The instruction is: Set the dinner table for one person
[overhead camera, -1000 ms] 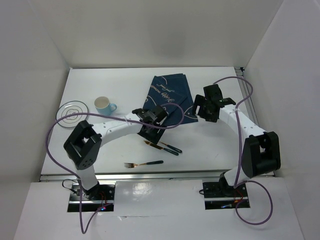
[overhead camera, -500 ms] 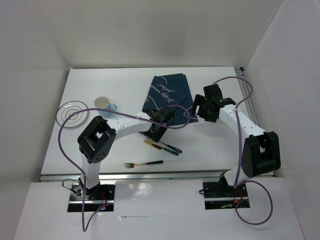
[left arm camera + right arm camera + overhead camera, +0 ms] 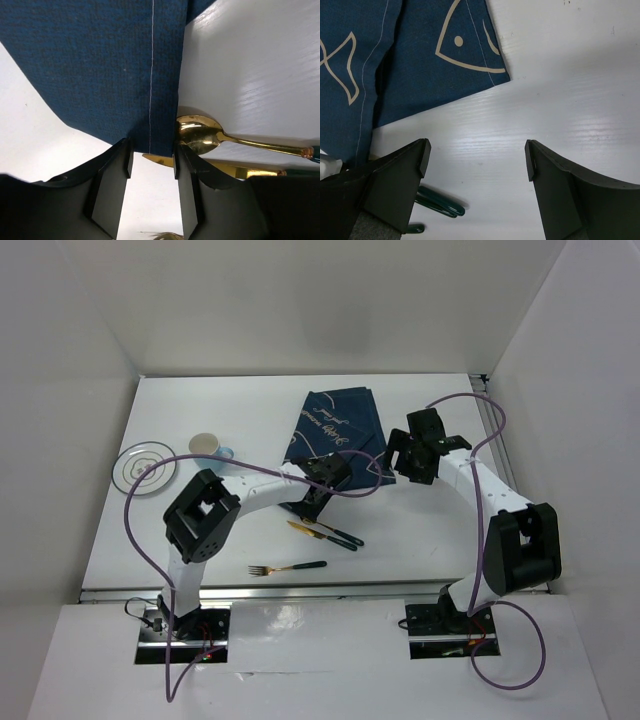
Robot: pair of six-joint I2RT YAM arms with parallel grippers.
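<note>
Nearest the arm bases, a fork (image 3: 288, 568) lies alone on the white table (image 3: 200, 540), which fills the floor of the walled booth and bears everything else. Just beyond the fork, a knife (image 3: 322, 534) and a spoon (image 3: 197, 134) lie close together on a slant, gold ends to the left and dark green handles to the right. Over their gold ends stands the left gripper (image 3: 151, 148), pointed down at the near edge of a navy cloth (image 3: 335, 430). Its jaws are part way apart, with a strip of the cloth's edge filling the gap between them. Whether the fingers (image 3: 112, 185) touch the cloth cannot be told. The spoon's bowl sits just beside one finger and against the cloth's edge, and the knife's tip shows under that edge. Farther back on the left, a round plate (image 3: 143, 468) lies near the table's left side, with a cup (image 3: 206, 447) just beside it. To the right, the right gripper (image 3: 477, 146) hovers over bare table just off the cloth's near right corner, its jaws wide apart. The cloth, printed with pale fish outlines, stretches on a slant from mid-table toward the far edge.
</note>
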